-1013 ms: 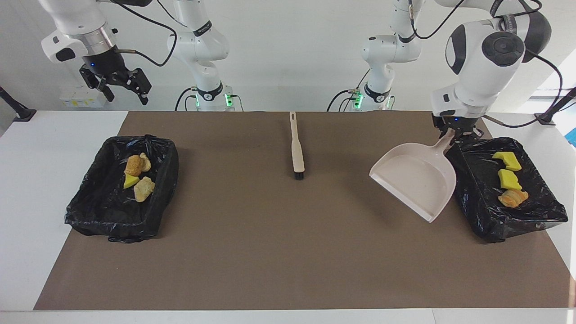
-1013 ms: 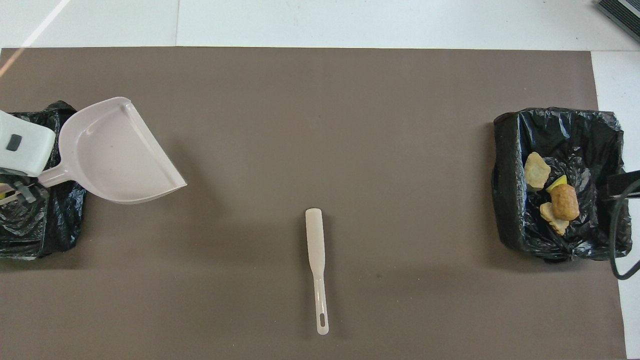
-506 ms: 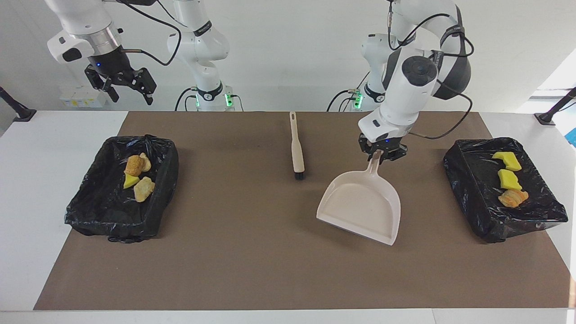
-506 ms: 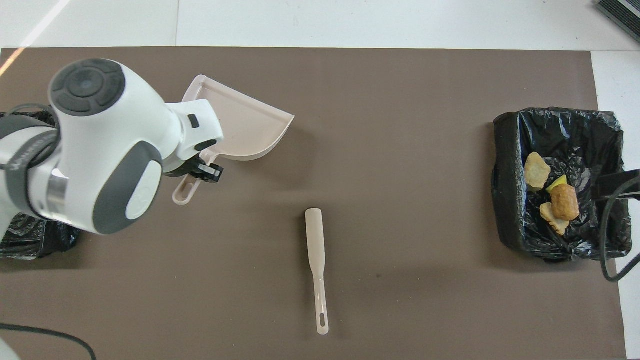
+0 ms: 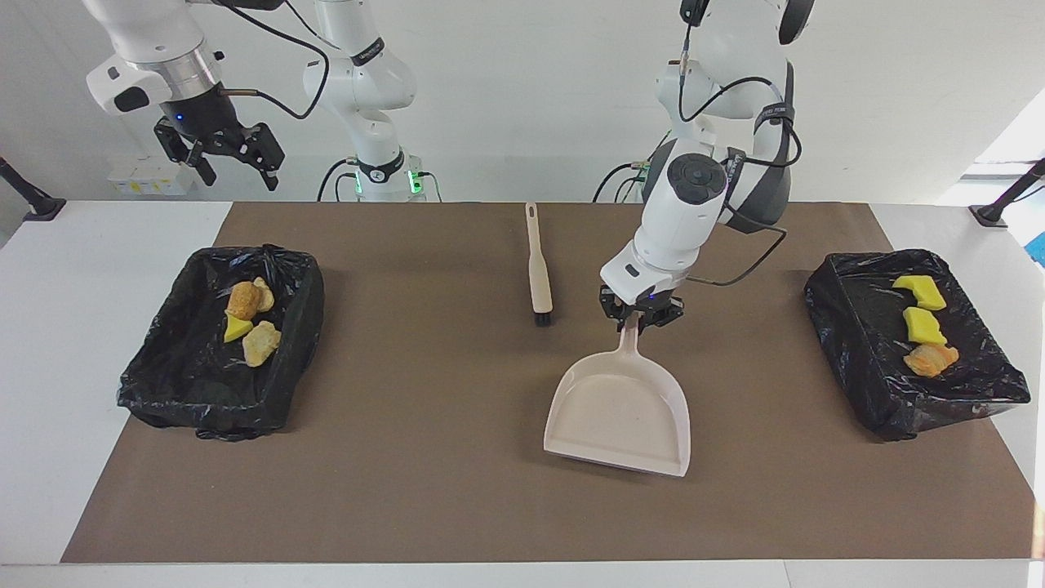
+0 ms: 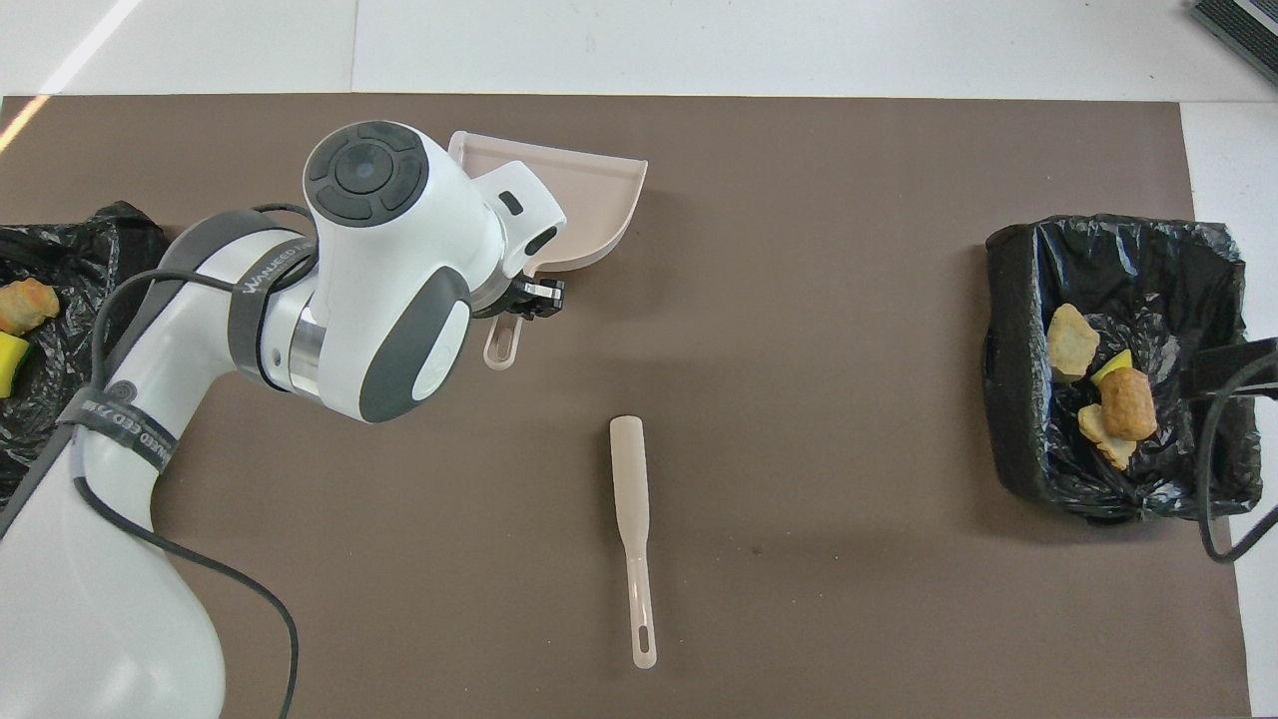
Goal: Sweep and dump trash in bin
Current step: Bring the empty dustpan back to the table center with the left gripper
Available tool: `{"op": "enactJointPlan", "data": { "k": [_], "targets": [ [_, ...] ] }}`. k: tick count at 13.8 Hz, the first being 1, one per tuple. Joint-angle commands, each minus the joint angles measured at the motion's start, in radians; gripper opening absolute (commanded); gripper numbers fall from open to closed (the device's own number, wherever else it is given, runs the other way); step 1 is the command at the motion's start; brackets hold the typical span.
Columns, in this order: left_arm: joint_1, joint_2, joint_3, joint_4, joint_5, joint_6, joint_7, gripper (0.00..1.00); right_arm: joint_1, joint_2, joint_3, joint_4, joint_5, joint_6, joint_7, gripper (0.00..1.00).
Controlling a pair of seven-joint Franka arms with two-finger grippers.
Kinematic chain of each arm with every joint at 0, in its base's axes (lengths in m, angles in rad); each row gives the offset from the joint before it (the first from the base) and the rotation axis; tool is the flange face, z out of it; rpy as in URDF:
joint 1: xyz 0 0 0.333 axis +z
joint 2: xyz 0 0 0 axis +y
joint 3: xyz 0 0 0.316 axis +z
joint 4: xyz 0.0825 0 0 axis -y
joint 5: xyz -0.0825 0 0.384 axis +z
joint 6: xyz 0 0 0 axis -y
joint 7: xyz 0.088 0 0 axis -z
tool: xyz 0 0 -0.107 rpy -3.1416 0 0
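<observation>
My left gripper (image 5: 635,320) is shut on the handle of the beige dustpan (image 5: 620,416). The pan is empty and sits low over the middle of the brown mat, its mouth pointing away from the robots. From overhead the arm hides part of the dustpan (image 6: 589,205) and most of the left gripper (image 6: 526,300). The trash lies in two black-lined bins: rolls (image 5: 245,300) and a yellow scrap in the bin (image 5: 163,384) at the right arm's end, and yellow sponge pieces (image 5: 922,325) and a roll in the bin (image 5: 865,384) at the left arm's end. My right gripper (image 5: 231,167) hangs open, raised over the table by its bin.
The beige brush (image 5: 537,265) lies on the mat (image 5: 408,490) beside the dustpan's handle, nearer to the robots, bristles pointing away from them. In the overhead view the brush (image 6: 632,519) lies between the two bins (image 6: 1008,399). A cable hangs by the right arm's bin.
My left arm has carried the dustpan from beside its bin to the middle of the mat and lowered it. The right gripper has barely moved.
</observation>
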Motion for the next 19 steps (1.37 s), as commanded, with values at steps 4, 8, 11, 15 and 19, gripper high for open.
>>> {"op": "enactJointPlan", "data": {
  "k": [4, 8, 11, 15, 19],
  "targets": [
    [-0.103, 0.06, 0.016, 0.142, -0.014, -0.027, -0.217, 0.0, -0.001, -0.014, 0.001, -0.017, 0.011, 0.014, 0.02, 1.0],
    [-0.135, 0.124, 0.019, 0.129, 0.001, 0.048, -0.248, 0.0, -0.001, -0.014, 0.001, -0.017, 0.011, 0.014, 0.02, 1.0],
    [-0.147, 0.137, 0.021, 0.046, 0.002, 0.135, -0.252, 0.0, -0.001, -0.014, 0.001, -0.017, 0.011, 0.014, 0.02, 1.0],
    [-0.17, 0.134, 0.021, -0.026, 0.001, 0.178, -0.255, 0.29, -0.002, -0.014, 0.0, -0.019, 0.009, 0.004, 0.022, 1.0],
    [-0.146, 0.063, 0.031, -0.029, 0.001, 0.077, -0.248, 1.0, 0.001, -0.014, -0.013, -0.019, -0.004, 0.004, 0.023, 1.0]
  ]
}}
